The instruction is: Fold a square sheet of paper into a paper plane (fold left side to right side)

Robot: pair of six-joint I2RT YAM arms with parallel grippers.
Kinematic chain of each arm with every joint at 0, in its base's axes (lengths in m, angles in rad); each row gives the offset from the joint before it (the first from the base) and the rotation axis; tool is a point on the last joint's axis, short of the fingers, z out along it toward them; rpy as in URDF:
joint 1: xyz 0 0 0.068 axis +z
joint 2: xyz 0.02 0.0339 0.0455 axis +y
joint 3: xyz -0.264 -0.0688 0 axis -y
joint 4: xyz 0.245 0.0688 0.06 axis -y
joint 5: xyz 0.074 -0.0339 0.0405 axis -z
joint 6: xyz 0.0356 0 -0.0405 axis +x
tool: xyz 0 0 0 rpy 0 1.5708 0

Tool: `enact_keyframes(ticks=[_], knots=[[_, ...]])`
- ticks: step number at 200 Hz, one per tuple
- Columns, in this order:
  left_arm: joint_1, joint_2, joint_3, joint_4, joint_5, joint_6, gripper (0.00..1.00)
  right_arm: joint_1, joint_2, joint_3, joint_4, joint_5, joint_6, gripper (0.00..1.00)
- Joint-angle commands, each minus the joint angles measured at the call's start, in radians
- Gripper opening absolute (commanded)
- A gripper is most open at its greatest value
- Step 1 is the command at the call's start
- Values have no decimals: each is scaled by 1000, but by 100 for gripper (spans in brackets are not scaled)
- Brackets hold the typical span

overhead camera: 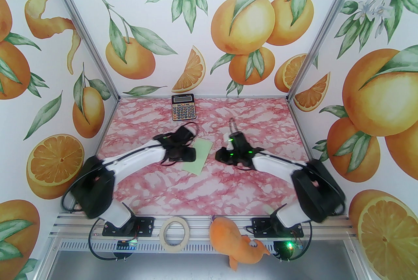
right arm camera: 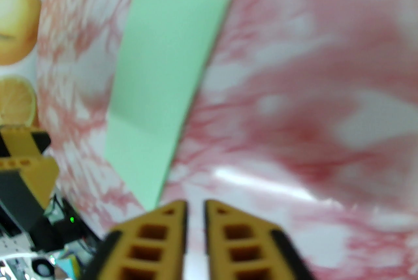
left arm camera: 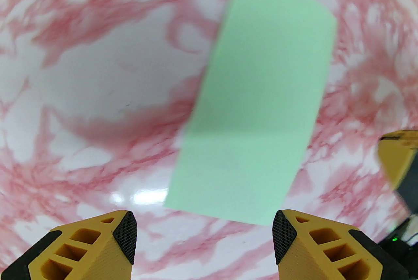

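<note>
From my remote seat I take the black-and-orange calculator, standing at the far edge of the pink marbled counter, as my marker. The pale green sheet of paper lies flat on the counter on the near side of the calculator and a little to its right. It shows as a narrow rectangle, its long edges slanting away from the calculator towards me. A faint line crosses it in both wrist views, and I cannot tell whether that is a crease or a shadow.

The left claw is above the counter just near-side of the calculator. Its jaws are spread wide with nothing between them, and the near short edge of the paper sits just ahead of the two fingertips without touching them. A yellow finger of the other arm pokes in at the right edge of that view.

The right claw is to the right of the calculator and nearer to me. Its jaws are drawn almost together, with only a thin slit left, and grip nothing. The picture is blurred, and the paper lies ahead and to the left.

A roll of beige tape and an orange plush toy rest on the near rail, well apart from the calculator
</note>
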Motion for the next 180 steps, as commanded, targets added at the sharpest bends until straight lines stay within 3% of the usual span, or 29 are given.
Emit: enact_keyframes(ticks=[1,34,90,180], knots=[[34,-49,-88,117,84,-60,72,48,71,70,55,-28,12,8],[76,-62,-171,220,156,-85,69,79,163,124,39,-19,1,0],[96,4,-207,331,237,-92,65,80,235,151,-24,44,-50,0],[57,93,-205,354,272,-103,64,82,250,129,-1,34,-42,0]])
